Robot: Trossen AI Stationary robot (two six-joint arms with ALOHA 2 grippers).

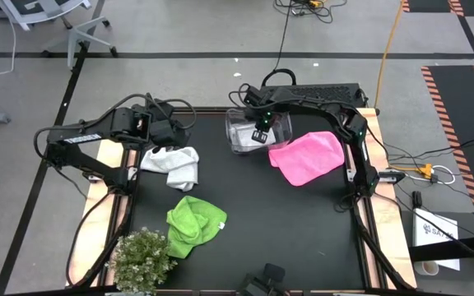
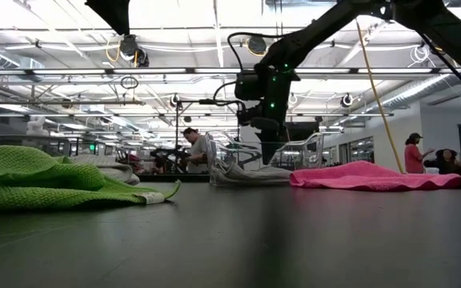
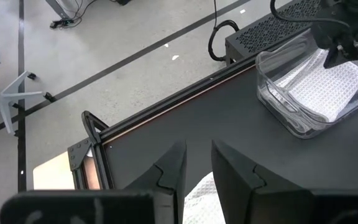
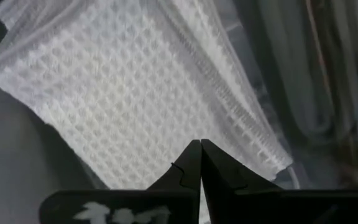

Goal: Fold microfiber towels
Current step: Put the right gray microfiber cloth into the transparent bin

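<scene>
Left hand (image 1: 174,131): hovers near the far-left part of the bench (image 1: 303,238), high above the crumpled white towel; its fingers (image 3: 169,174) stand slightly apart, holding nothing.
White towel (image 1: 173,166): lies bunched on the left side of the bench, toward the far edge, under the left hand.
Green towel (image 1: 192,225): lies rumpled left of the bench's middle, toward the near edge, close beside the plant.
Plant (image 1: 142,261): stands at the near-left corner.
Bin (image 1: 280,123): clear, sits at the far edge near the middle; a second white towel (image 4: 135,87) lies inside it, laid flat.
Right hand (image 1: 260,133): reaches down into the bin, over the towel there; its fingers (image 4: 188,171) are pressed together and grip nothing that shows.
Pink towel (image 1: 307,156): spread loosely on the right side of the bench, just beside the bin.
</scene>
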